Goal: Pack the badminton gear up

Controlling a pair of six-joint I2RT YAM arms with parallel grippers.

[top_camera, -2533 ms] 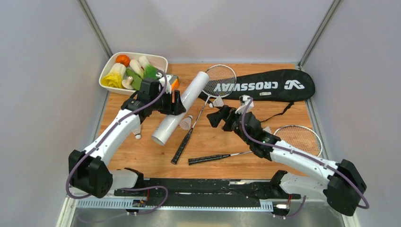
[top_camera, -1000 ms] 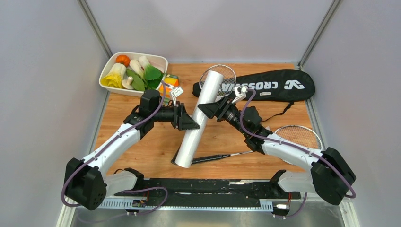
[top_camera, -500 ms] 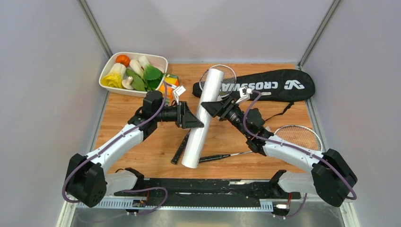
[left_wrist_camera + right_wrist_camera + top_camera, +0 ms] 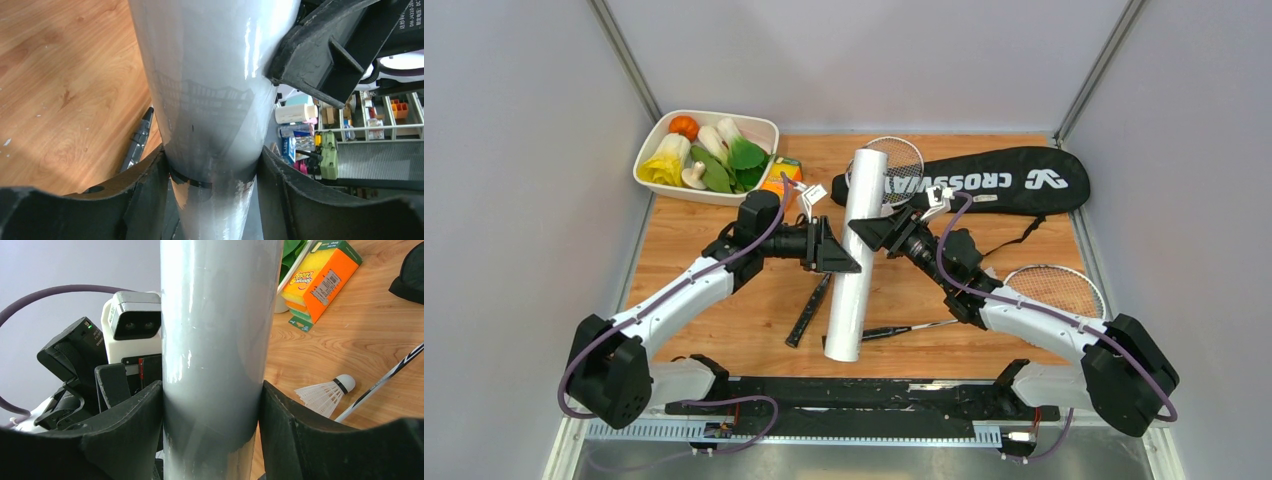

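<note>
Only right wrist view shows shuttlecock (image 4: 324, 392) past tube (image 4: 212, 355).

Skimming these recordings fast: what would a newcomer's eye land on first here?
The long white tube, clamped between left gripper and right gripper at mid-table. The black CROSSWAY bag lies along the far edge, right side; a white dish of bright toy vegetables sits in the far left corner.

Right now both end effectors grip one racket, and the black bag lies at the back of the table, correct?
Not a racket: the left end effector and right end effector grip the long white tube, as both wrist views show. The black bag lies at the back of the table.
</note>
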